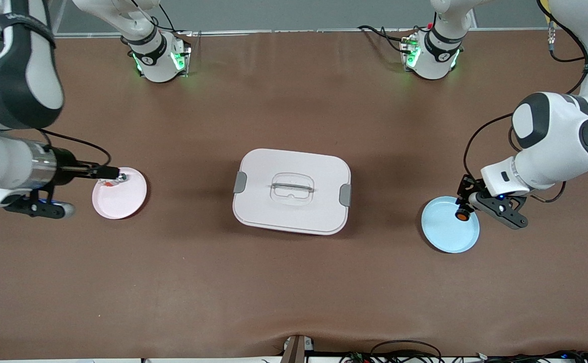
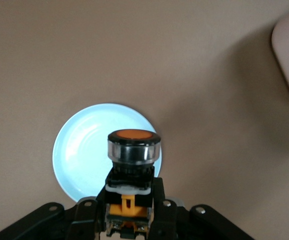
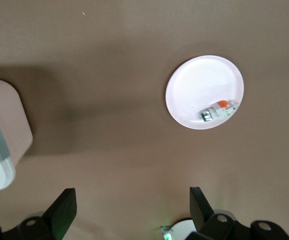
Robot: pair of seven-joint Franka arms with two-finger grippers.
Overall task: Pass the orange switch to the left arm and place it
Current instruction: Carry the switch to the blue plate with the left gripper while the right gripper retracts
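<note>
Table [image 1: 294,282]: brown, lying under everything.
Orange switch [image 2: 133,150]: hanging over the blue plate [image 1: 445,232].
Left gripper [image 1: 467,209]: clamping the switch.
Box [image 1: 292,190]: sitting mid-table.
Right gripper [image 1: 115,175]: hovering spread over the pink plate [image 1: 122,201].

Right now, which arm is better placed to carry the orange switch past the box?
The left. Its hand is shut on the switch above the blue plate. The right hand is open, holding nothing, by the pink plate.

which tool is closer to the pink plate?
Right. The right tool hangs open over the pink plate; the left tool holds the orange switch over the blue plate.
</note>
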